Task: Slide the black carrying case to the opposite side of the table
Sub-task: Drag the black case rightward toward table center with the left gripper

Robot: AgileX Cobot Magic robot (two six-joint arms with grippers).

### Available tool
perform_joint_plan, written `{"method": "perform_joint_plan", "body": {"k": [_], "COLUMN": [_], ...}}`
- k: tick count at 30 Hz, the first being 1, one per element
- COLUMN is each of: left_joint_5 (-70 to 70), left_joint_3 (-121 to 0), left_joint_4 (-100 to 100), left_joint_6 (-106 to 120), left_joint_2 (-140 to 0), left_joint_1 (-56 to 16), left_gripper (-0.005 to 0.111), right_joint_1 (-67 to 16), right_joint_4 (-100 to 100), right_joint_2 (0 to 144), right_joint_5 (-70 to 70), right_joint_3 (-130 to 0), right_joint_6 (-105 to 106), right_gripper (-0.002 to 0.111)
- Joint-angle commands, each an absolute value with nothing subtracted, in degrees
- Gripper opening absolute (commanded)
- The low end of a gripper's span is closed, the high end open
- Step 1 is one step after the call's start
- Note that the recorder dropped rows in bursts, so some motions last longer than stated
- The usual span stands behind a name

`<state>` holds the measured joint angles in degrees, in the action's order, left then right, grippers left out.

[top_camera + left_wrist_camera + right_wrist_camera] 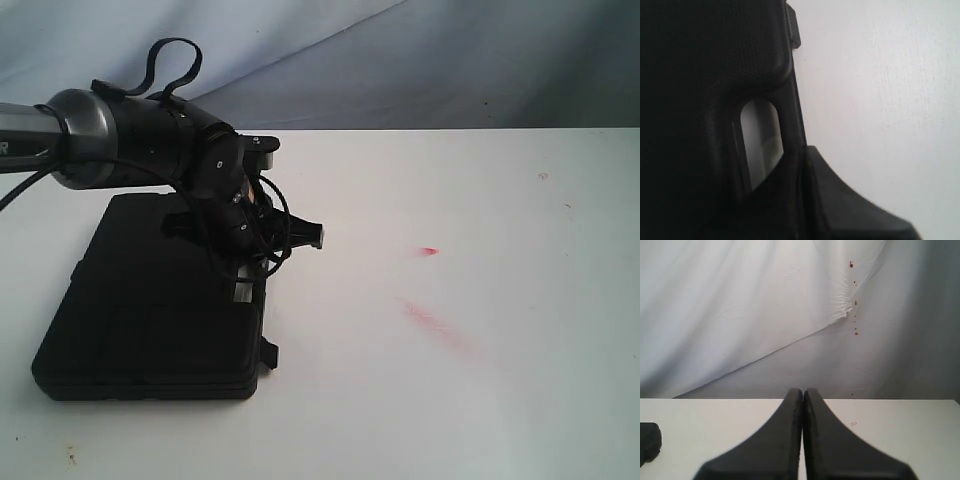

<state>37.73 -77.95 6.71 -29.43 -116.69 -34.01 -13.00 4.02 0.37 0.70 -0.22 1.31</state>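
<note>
The black case (150, 300) lies flat on the left part of the white table (450, 400), near the front edge, with its handle side turned toward the middle of the tabletop. The left arm (120, 140) comes in from the left edge of the exterior view and bends down over the case. The left gripper (250, 265) sits at the handle side, its tips low against the case's right edge. The gripper is almost shut, with no room for anything thick between the tips.

In the left wrist view, the pale table shows through the oval handle slot (761, 142). 1 dark finger (850, 210) lies just beside the case's edge, and a small latch tab (793, 27) juts from that edge.

Right of the case the table carries 1 small red mark (428, 250) and a longer red smear (435, 325).

The right gripper (803, 395) shows only in its own wrist view. Its 2 fingers are pressed together with nothing between them, raised over the table and facing a grey cloth backdrop (740, 315) with red specks (855, 302).
</note>
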Motion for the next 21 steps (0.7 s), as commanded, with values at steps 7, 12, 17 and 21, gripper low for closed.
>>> {"method": "perform_joint_plan", "body": {"k": [7, 12, 17, 21], "left_joint_5": [37.83, 37.83, 37.42, 37.3], "left_joint_3": [-80.33, -80.33, -80.33, -80.33], "left_joint_4": [8.25, 8.25, 8.25, 8.25], "left_joint_6": [-29.59, -29.59, -29.59, -29.59], "left_joint_2": [-116.99, -117.39, -117.63, -117.63], "left_joint_1": [-34.19, -34.19, -34.19, -34.19], "left_gripper": [0.028, 0.033, 0.033, 0.033], "right_joint_1": [-12.57, -12.57, -12.57, -12.57], "right_joint_4": [3.11, 3.11, 3.11, 3.11], "right_joint_2": [0.0, 0.0, 0.0, 0.0], "right_joint_5": [0.57, 0.57, 0.57, 0.57], "right_joint_3": [0.0, 0.0, 0.0, 0.0], "right_joint_6": [1.52, 1.52, 1.52, 1.52], "right_gripper": [0.0, 0.0, 0.0, 0.0]}}
